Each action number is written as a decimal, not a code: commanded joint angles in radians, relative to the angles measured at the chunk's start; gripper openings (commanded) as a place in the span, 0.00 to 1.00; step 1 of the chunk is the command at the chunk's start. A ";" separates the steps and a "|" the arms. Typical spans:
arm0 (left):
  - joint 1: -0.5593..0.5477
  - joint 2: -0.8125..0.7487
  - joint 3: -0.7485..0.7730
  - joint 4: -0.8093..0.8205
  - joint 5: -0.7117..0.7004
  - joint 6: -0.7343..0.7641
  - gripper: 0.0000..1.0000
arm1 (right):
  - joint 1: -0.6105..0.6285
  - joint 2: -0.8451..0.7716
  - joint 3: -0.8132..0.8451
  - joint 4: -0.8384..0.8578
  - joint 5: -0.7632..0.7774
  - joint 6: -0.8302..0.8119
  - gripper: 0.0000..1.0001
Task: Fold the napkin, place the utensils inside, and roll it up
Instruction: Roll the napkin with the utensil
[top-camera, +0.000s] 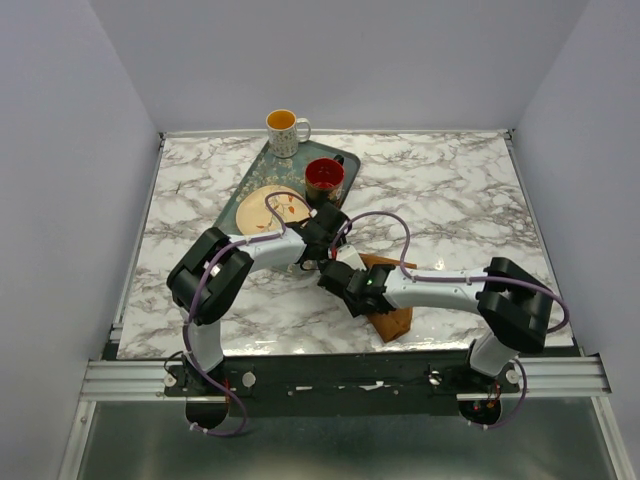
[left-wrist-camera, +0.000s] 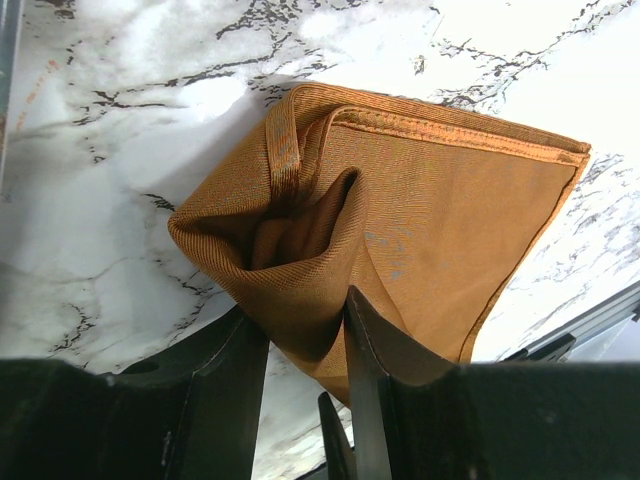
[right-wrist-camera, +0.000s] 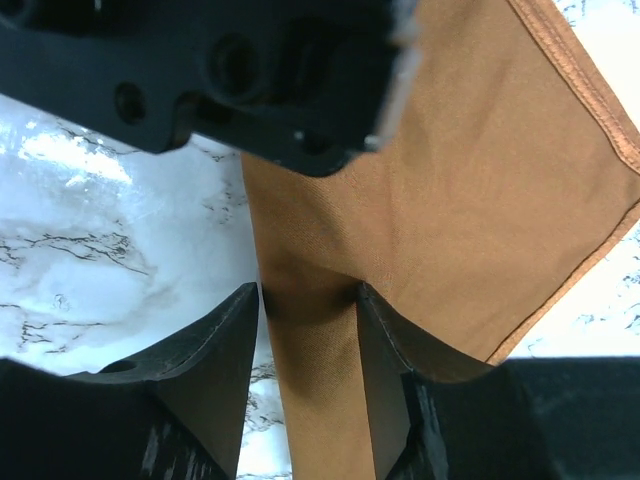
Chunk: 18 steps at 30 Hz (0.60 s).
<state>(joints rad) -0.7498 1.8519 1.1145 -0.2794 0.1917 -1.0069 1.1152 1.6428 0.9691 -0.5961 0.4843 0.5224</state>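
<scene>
Left tool (left-wrist-camera: 300, 312): jaws part closed, pinching a bunched fold of the napkin (left-wrist-camera: 430, 190). Right tool (right-wrist-camera: 308, 300): cloth lies between half-parted jaws; grip cannot be confirmed. The napkin rests on the tabletop (top-camera: 450, 190) near its front edge. Hazard: an uneven pull by either tool could skew the fold or drag the cloth over that edge.

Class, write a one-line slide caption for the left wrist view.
Fingers of the left gripper pinch a bunched fold of the rust-brown napkin over the marble table.
</scene>
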 joint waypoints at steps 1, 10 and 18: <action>-0.006 0.035 -0.004 -0.046 -0.015 0.017 0.43 | 0.014 0.037 0.003 -0.007 -0.001 0.011 0.53; -0.005 0.027 -0.007 -0.040 -0.011 0.021 0.43 | 0.014 0.071 0.003 -0.042 0.043 0.034 0.53; 0.001 -0.020 -0.041 -0.015 -0.026 0.039 0.48 | 0.014 0.057 -0.026 -0.034 0.045 0.083 0.29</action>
<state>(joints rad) -0.7483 1.8523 1.1145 -0.2768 0.1970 -1.0023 1.1244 1.6844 0.9718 -0.6018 0.5102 0.5591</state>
